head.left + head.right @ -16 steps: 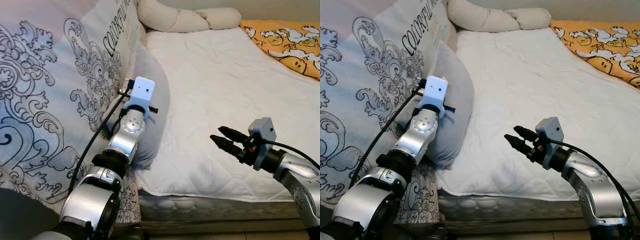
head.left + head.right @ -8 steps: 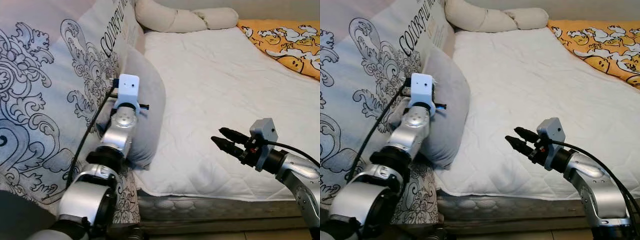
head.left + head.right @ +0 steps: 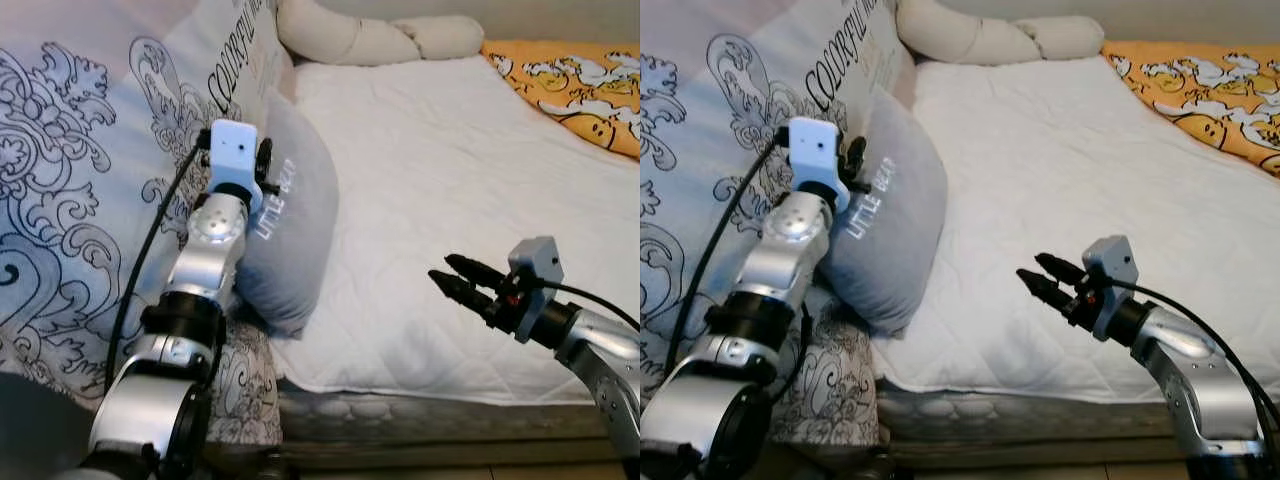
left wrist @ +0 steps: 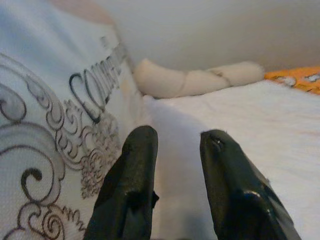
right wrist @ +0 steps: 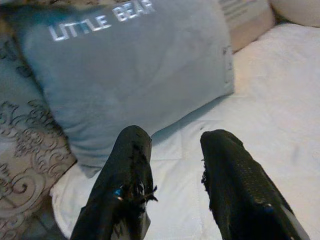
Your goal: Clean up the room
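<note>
The left gripper [image 4: 172, 150] sits at the upper edge of the grey pillow [image 3: 290, 230], fingers slightly parted; whether they pinch fabric cannot be told. The pillow leans against a large patterned pillow [image 3: 80, 200] on the white mattress [image 3: 450, 180]. The right gripper [image 3: 455, 278] hovers over the mattress, parted, holding nothing.

Premises: a bedroom in a private home. A bed with a white quilted mattress cover [image 3: 450, 200] takes up the scene, with a grey "LITTLE BEAR" cushion [image 3: 890, 235] lying on its near left edge. Just left of that cushion stands a large scroll-patterned pillow [image 3: 90, 200]; a cream bolster [image 3: 370, 38] lies beyond it at the head, and an orange cartoon-print blanket [image 3: 570, 80] lies across the bed's far right corner.
</note>
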{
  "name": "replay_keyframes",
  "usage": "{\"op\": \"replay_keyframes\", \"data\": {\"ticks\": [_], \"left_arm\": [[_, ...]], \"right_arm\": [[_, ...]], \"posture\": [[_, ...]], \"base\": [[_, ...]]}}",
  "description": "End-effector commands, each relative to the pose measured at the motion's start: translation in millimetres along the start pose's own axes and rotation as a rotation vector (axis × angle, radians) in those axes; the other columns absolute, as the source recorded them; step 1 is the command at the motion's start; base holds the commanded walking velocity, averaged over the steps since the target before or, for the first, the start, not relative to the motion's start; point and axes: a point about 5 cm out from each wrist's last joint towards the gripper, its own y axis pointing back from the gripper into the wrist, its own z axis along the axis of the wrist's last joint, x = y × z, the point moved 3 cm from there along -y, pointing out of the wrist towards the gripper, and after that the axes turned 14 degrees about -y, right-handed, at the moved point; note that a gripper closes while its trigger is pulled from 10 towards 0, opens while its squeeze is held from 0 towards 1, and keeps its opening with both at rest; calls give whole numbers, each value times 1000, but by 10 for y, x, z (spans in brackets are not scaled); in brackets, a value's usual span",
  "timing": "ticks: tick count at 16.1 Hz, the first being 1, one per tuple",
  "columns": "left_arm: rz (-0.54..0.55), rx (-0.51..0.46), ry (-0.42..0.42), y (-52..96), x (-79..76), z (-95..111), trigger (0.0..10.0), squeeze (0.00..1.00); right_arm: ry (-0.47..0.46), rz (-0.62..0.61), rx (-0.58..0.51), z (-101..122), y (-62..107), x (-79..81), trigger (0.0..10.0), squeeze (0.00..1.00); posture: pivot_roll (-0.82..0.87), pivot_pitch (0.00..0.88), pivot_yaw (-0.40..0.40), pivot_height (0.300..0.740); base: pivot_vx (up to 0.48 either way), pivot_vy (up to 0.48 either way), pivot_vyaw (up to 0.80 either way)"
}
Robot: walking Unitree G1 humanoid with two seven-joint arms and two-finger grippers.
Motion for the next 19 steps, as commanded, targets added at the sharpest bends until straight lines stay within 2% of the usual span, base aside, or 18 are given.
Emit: {"op": "replay_keyframes", "data": {"ticks": [1, 2, 3, 4, 5, 6, 7, 8, 9, 10, 12, 14, 15, 17, 19], "left_arm": [[-7, -75, 24, 36, 56, 147, 10000, 1000], [-16, -106, 30, 65, 52, 192, 10000, 1000], [-31, -153, 37, 165, 34, 249, 10000, 0], [-26, -164, 14, 210, 30, 239, 10000, 0], [-34, -130, 31, 384, -40, 79, 10000, 0], [-21, -95, 59, 465, -66, -11, 10000, 0], [-15, -79, 66, 542, -100, -55, 10000, 0], [-2, -59, 91, 615, -131, -95, 10000, 0], [3, -52, 97, 639, -139, -109, 10000, 0], [0, -38, 68, 696, -152, -156, 10000, 0], [17, -12, 65, 777, -113, -212, 10000, 0], [25, 0, 43, 801, -78, -236, 10000, 0], [36, 33, 11, 834, -56, -320, 10000, 0], [49, 56, 1, 863, -41, -379, 10000, 0], [52, 70, 6, 881, -47, -401, 10000, 0]], "right_arm": [[-10, -22, -91, 156, -3, 10, 10000, 0], [-16, -24, -124, 191, -18, 11, 10000, 0], [-59, -81, -144, 181, -66, -19, 10000, 0], [-73, -95, -132, 136, -97, -7, 10000, 0], [-86, -205, -169, 53, -228, 14, 10000, 0], [-56, -301, -198, 41, -269, -25, 10000, 0], [-21, -439, -178, -25, -271, -127, 10000, 0], [-55, -550, -225, -37, -261, -199, 10000, 0], [-66, -568, -245, -31, -264, -205, 10000, 0], [-23, -593, -266, 6, -273, -187, 10000, 0], [-100, -616, -356, 81, -276, -137, 10000, 0], [-40, -629, -351, 91, -302, -106, 10000, 0], [-6, -677, -345, 60, -303, -129, 10000, 0], [26, -708, -397, 110, -268, -145, 10000, 0], [26, -738, -401, 105, -253, -172, 10000, 0]], "posture": [[39, 0, 63, 740], [40, 0, 62, 740], [39, 0, 63, 740], [39, 0, 63, 740], [33, 0, 58, 740], [32, 0, 54, 740], [31, 0, 49, 740], [37, 0, 40, 740], [38, 0, 37, 740], [39, 0, 30, 740], [40, 0, 24, 740], [37, 0, 32, 740], [33, 0, 37, 740], [27, 0, 37, 740], [25, 0, 36, 740]], "base": [[0, 0, 0], [0, 0, 0], [0, 0, 0], [0, 0, 0], [0, 0, 0], [0, -319, 0], [0, -480, 0], [0, -480, 0], [0, -480, 0], [0, -480, 0], [0, -480, 0], [0, -480, 0], [0, -480, 0], [0, -480, 0], [0, -480, 0]]}}
